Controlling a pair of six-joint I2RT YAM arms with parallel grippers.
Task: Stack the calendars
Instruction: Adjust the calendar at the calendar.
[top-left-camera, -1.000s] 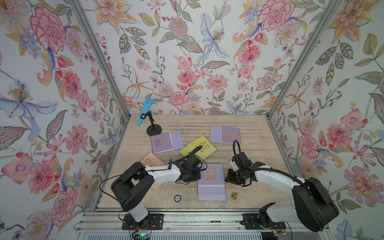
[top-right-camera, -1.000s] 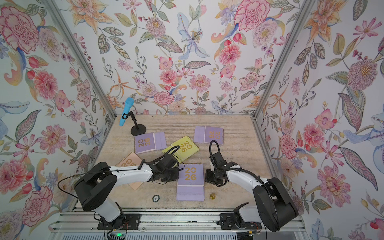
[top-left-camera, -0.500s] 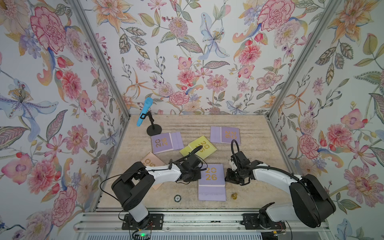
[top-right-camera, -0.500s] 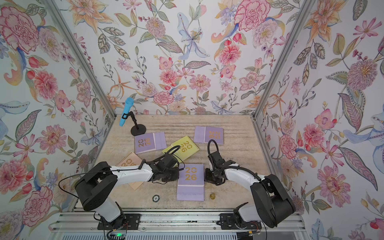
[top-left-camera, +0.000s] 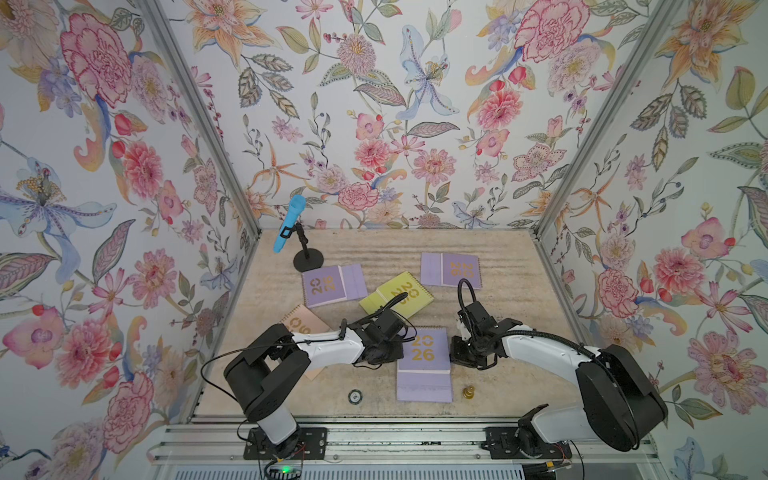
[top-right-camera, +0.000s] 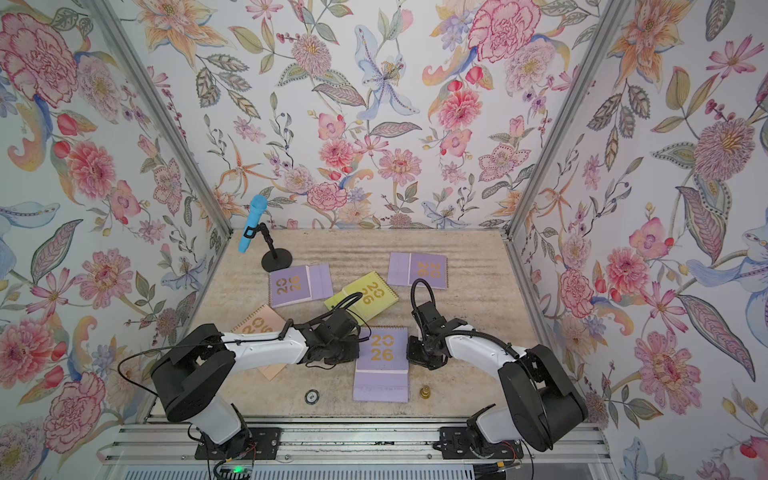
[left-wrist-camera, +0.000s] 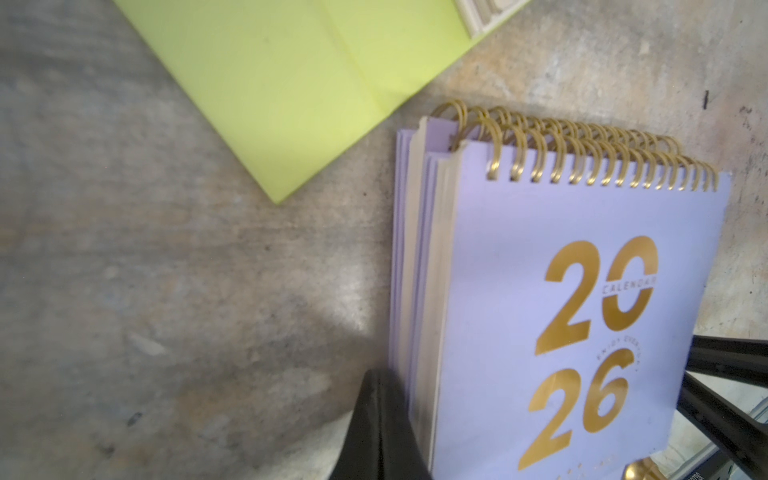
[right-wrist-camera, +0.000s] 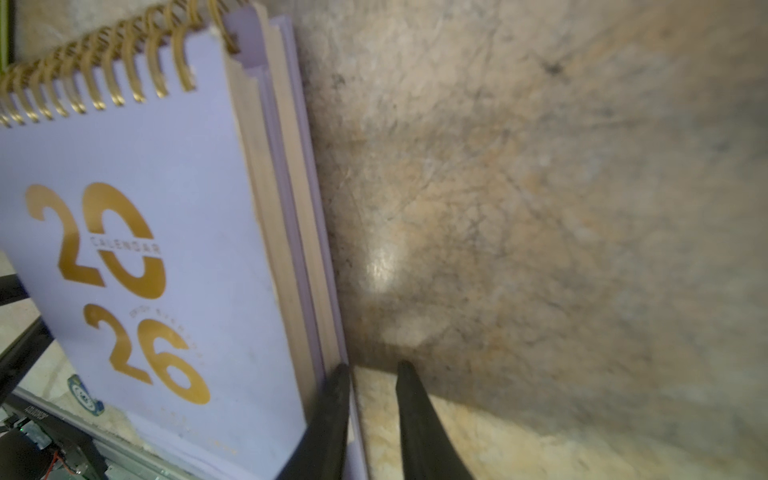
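A stack of two lilac calendars (top-left-camera: 424, 361) (left-wrist-camera: 561, 311) (right-wrist-camera: 145, 249) lies near the front middle of the table, gold spirals toward the back. My left gripper (top-left-camera: 392, 353) (left-wrist-camera: 380, 374) is shut and empty, its tips against the stack's left side. My right gripper (top-left-camera: 453, 353) (right-wrist-camera: 370, 370) stands slightly open at the stack's right side. One of its fingers (right-wrist-camera: 338, 399) touches the page edges, and nothing is gripped. A yellow-green calendar (top-left-camera: 397, 296) (left-wrist-camera: 311, 83), two single lilac calendars (top-left-camera: 332, 284) (top-left-camera: 451, 270) and a peach calendar (top-left-camera: 301, 322), partly under my left arm, lie further back.
A blue microphone (top-left-camera: 289, 224) on a black stand (top-left-camera: 308, 262) is at the back left. A small round token (top-left-camera: 354, 397) and a small brass piece (top-left-camera: 468, 391) lie by the front edge beside the stack. Flowered walls close in three sides.
My right gripper has edged left, closer to the stack's right side. The left gripper and the stack look unmoved.
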